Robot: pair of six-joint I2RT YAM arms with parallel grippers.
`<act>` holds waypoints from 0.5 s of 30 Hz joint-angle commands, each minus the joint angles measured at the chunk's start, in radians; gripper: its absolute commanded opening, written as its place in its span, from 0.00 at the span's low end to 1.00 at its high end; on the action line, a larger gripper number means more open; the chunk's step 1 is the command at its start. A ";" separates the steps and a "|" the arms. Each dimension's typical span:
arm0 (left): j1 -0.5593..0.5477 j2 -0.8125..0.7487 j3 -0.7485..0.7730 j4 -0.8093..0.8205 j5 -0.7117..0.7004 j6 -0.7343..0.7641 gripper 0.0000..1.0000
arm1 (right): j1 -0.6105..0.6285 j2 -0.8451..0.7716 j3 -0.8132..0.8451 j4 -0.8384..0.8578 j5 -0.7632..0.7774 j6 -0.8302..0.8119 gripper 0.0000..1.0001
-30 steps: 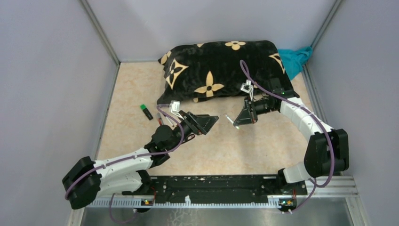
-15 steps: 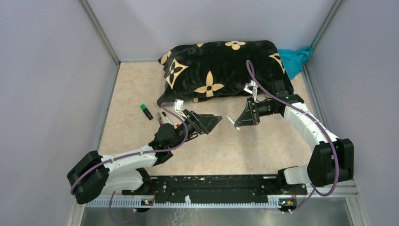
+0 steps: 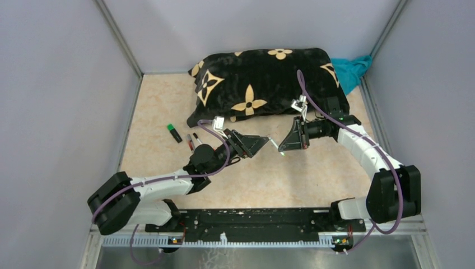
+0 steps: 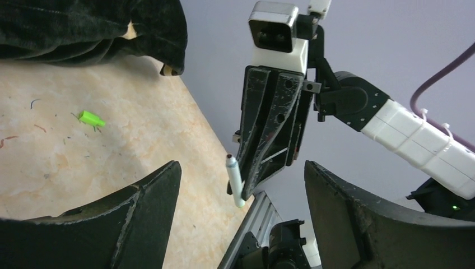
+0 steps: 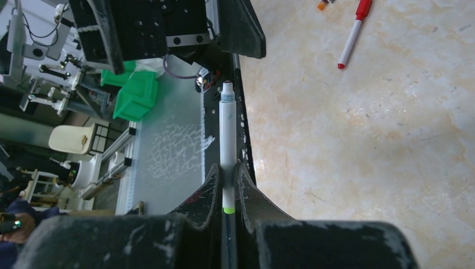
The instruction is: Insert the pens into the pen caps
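Note:
My right gripper [image 3: 287, 144] is shut on a white pen [image 3: 274, 142] with a green band, gripped near its rear end [image 5: 227, 140]. Its bare tip points at my left gripper [image 3: 259, 145]. The left gripper's jaws stand wide open and empty [image 4: 242, 165], facing the pen [image 4: 235, 182] a short way off. A small green cap [image 4: 91, 118] lies on the table near the pillow's edge. A black marker with a green end [image 3: 175, 133] and two slim pens [image 3: 193, 140] lie at the left. A white pen with a red cap [image 5: 352, 36] lies on the table.
A black pillow with tan flowers [image 3: 263, 78] fills the back of the table. A teal cloth [image 3: 353, 70] sits in the back right corner. Grey walls close in the left, right and back. The black mounting rail [image 3: 252, 218] runs along the near edge.
My left arm has reached further right, closing the gap to the pen tip. The right gripper has kept the pen and shifted only slightly.

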 commanded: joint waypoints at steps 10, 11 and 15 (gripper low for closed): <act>0.007 0.155 0.076 0.077 0.059 -0.069 0.67 | -0.011 -0.050 -0.041 0.160 -0.082 0.124 0.00; 0.007 0.164 0.077 0.089 0.076 -0.072 0.65 | -0.011 -0.048 -0.044 0.167 -0.085 0.129 0.00; 0.007 0.194 0.092 0.098 0.118 -0.086 0.50 | -0.012 -0.046 -0.048 0.195 -0.091 0.156 0.00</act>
